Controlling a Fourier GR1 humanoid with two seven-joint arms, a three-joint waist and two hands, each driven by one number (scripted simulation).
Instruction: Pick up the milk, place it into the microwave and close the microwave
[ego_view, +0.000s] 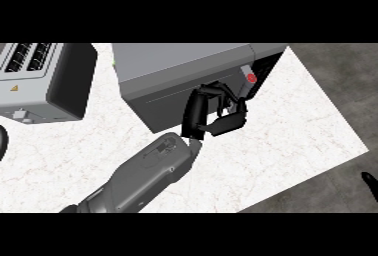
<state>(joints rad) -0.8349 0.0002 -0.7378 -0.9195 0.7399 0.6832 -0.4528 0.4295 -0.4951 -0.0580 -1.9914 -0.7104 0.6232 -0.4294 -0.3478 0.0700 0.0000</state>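
smooth grey forearm (144, 177); black hand (214, 112) with slim black fingers (193, 112)

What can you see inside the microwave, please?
Its inside is hidden: the microwave shows only its grey top and dark front, with the left hand against that front. No milk is in view; whether it is inside cannot be told.

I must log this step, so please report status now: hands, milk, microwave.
Left hand against the microwave front, fingers curled; hold unclear. Right hand: only a sliver at the right edge. Milk not visible. Toaster stands apart, left.
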